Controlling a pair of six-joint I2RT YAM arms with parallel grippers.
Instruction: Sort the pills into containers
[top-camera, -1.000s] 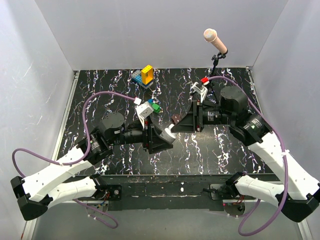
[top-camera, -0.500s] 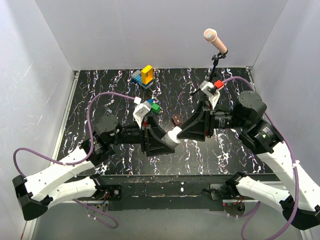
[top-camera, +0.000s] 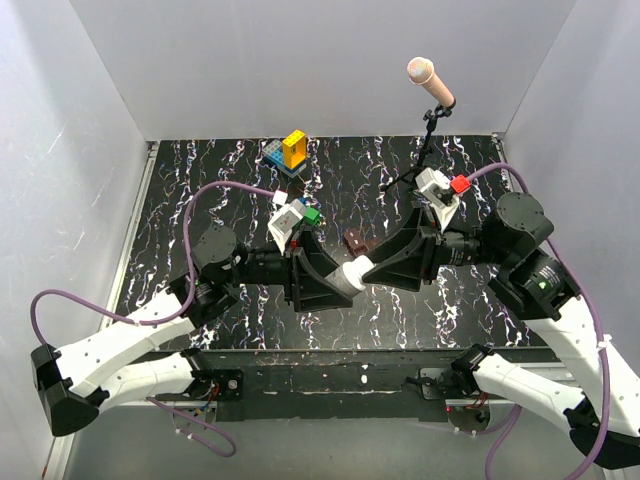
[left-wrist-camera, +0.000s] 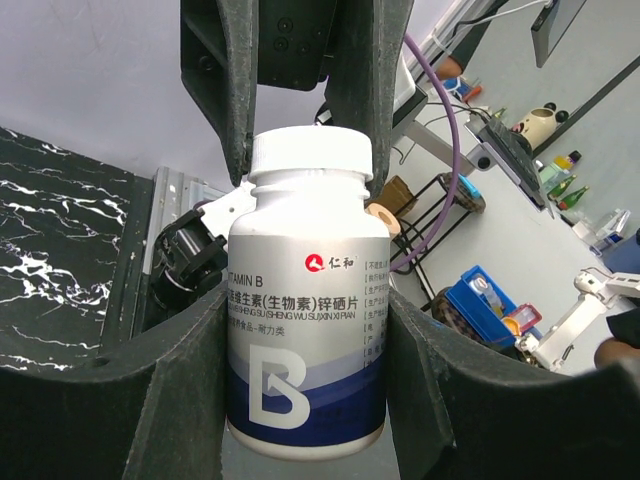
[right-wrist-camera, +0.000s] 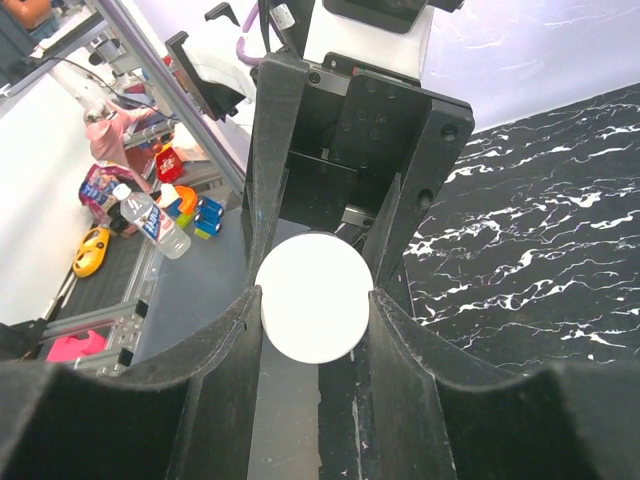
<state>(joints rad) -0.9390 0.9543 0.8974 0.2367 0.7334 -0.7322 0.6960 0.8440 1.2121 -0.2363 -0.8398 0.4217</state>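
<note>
You had the left end effector clamped on the body of a white plastic bottle with a dark blue lower band and a large letter B. Its two black fingers pressed against either side of the label. The right end effector met it head-on, with its fingers closed around the bottle's white round cap. From above, the bottle lay roughly level between the two, lifted above the middle of the black white-veined tabletop.

The small brown rectangular pill box sat on the tabletop near its centre, just beyond the two meeting end effectors, on the side toward the far edge. Neither end effector touched it. Whether any compartment was open or filled could not be told.

A stack of blue and yellow toy blocks stood by the far edge, left of centre. A green toy block showed beside the left wrist.
</note>
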